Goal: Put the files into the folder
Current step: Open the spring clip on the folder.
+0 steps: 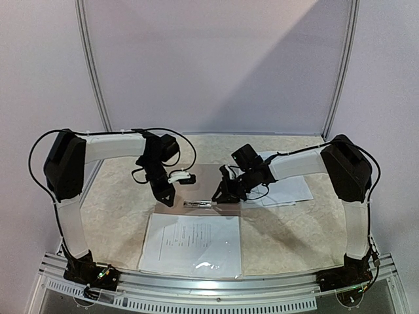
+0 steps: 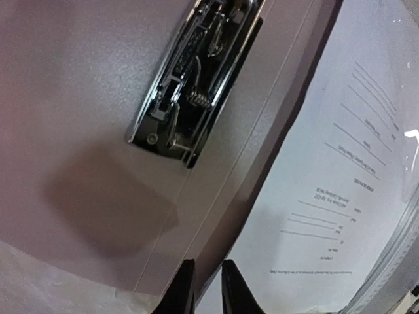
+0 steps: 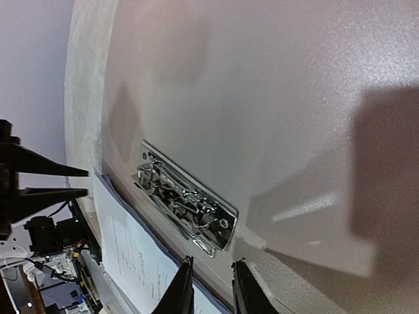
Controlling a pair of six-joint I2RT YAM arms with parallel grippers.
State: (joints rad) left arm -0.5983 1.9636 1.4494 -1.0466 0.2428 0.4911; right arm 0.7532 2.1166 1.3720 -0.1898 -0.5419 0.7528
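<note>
The taupe folder lies open in the middle of the table, its metal clip showing on the inside. The files, white printed sheets in a glossy sleeve, lie just in front of the clip. My left gripper points down at the clip's left end and my right gripper at its right end. In the left wrist view the left gripper stands narrowly apart over the folder beside the files. The right gripper straddles the fold below the clip. Contact is unclear.
More white paper lies on the table under the right arm. A metal rail runs along the near edge between the arm bases. Pale wall panels close the back. The left gripper's fingers show at the left of the right wrist view.
</note>
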